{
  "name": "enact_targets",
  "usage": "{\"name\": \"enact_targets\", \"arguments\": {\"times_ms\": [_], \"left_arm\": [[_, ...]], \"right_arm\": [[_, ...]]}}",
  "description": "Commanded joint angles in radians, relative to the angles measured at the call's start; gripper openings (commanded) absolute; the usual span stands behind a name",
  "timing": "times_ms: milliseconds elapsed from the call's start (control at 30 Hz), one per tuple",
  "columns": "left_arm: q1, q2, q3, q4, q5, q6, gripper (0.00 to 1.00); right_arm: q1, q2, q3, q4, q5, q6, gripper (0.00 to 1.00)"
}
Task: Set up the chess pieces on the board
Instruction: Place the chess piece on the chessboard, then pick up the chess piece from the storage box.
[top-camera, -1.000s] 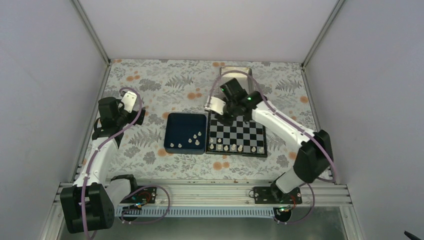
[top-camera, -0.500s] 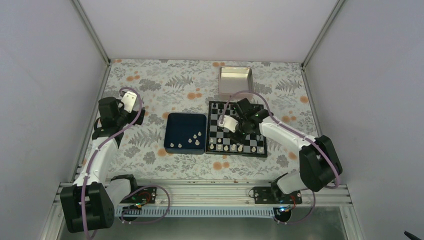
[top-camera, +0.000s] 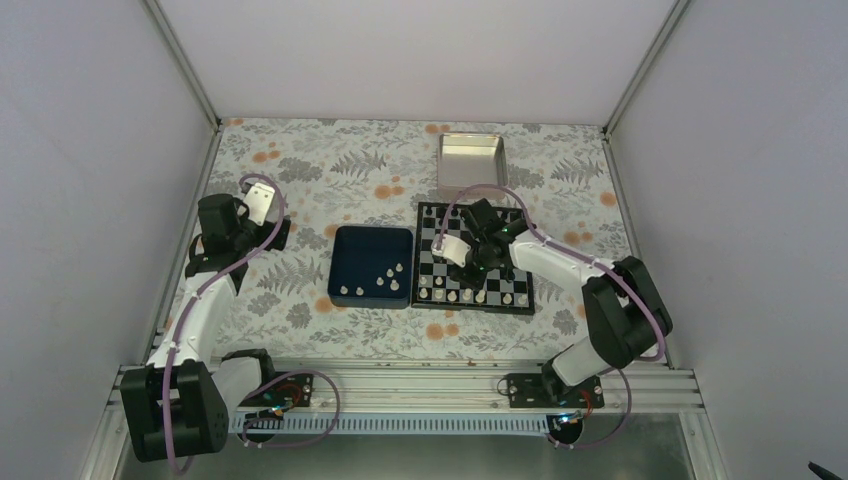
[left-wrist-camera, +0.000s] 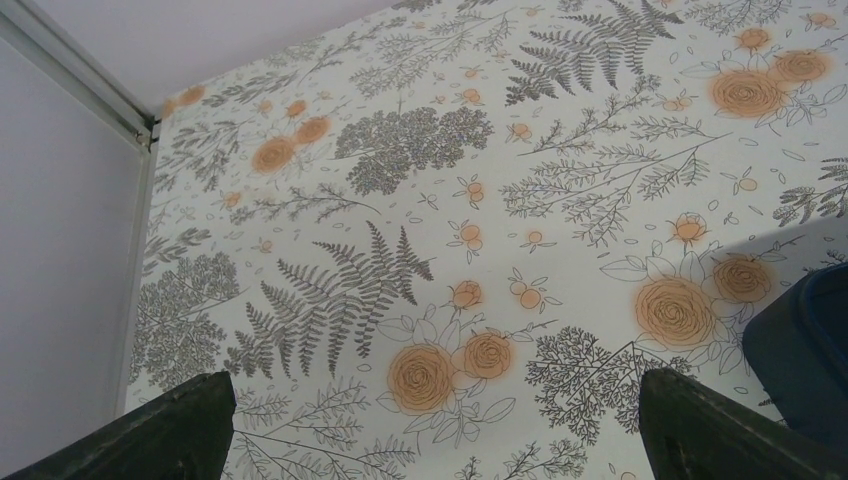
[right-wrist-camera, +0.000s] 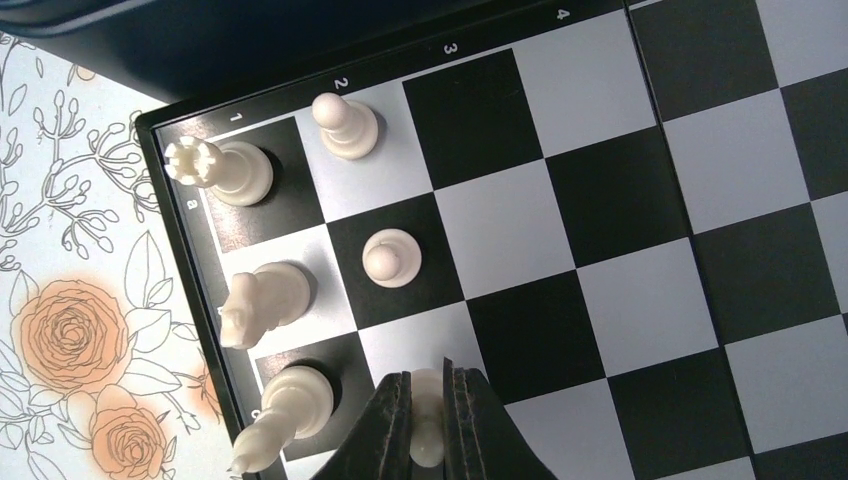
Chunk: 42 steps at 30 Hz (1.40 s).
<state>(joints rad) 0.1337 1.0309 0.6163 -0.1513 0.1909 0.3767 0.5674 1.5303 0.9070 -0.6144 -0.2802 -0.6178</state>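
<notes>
The black-and-white board (top-camera: 505, 268) lies right of centre, with a row of white chess pieces (top-camera: 470, 296) along its near edge. My right gripper (top-camera: 463, 262) hangs over the board's near left part, shut on a white pawn (right-wrist-camera: 427, 420) just above a white square (right-wrist-camera: 420, 345) in the second row. My right gripper (right-wrist-camera: 427, 385) has a rook (right-wrist-camera: 220, 168), a knight (right-wrist-camera: 262, 300), a bishop (right-wrist-camera: 285, 410) and two pawns (right-wrist-camera: 391, 258) standing beside it. My left gripper (left-wrist-camera: 430, 400) is open over the floral cloth at the far left, with nothing between its fingers (left-wrist-camera: 180, 420).
A dark blue tray (top-camera: 345, 240) left of the board holds several loose white pieces (top-camera: 385, 280). Its corner (left-wrist-camera: 805, 340) shows at the right of the left wrist view. A silver tin (top-camera: 471, 160) stands beyond the board's far edge.
My right gripper has come from the board's far edge by the tin toward the near left squares, still shut. The left arm has not moved.
</notes>
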Motion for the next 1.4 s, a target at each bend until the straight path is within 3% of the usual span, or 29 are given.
{"name": "enact_targets", "arguments": {"times_ms": [0, 533, 833, 1100, 1367], "left_arm": [[0.004, 0.005, -0.001, 0.012, 0.003, -0.007, 1.00], [0.005, 0.002, -0.003, 0.012, 0.010, -0.005, 1.00], [0.005, 0.001, -0.002, 0.012, 0.010, -0.005, 1.00], [0.004, -0.005, -0.003, 0.012, 0.013, -0.005, 1.00], [0.006, -0.012, -0.004, 0.012, 0.014, -0.005, 1.00]], "right_arm": [[-0.005, 0.015, -0.008, 0.021, -0.032, 0.009, 0.07], [0.000, 0.070, 0.001, 0.005, -0.038, 0.008, 0.09], [-0.001, 0.026, 0.016, 0.011, -0.004, 0.018, 0.33], [-0.001, 0.011, 0.155, -0.085, 0.022, -0.003, 0.39], [0.073, 0.143, 0.439, -0.207, 0.043, -0.042, 0.41]]}}
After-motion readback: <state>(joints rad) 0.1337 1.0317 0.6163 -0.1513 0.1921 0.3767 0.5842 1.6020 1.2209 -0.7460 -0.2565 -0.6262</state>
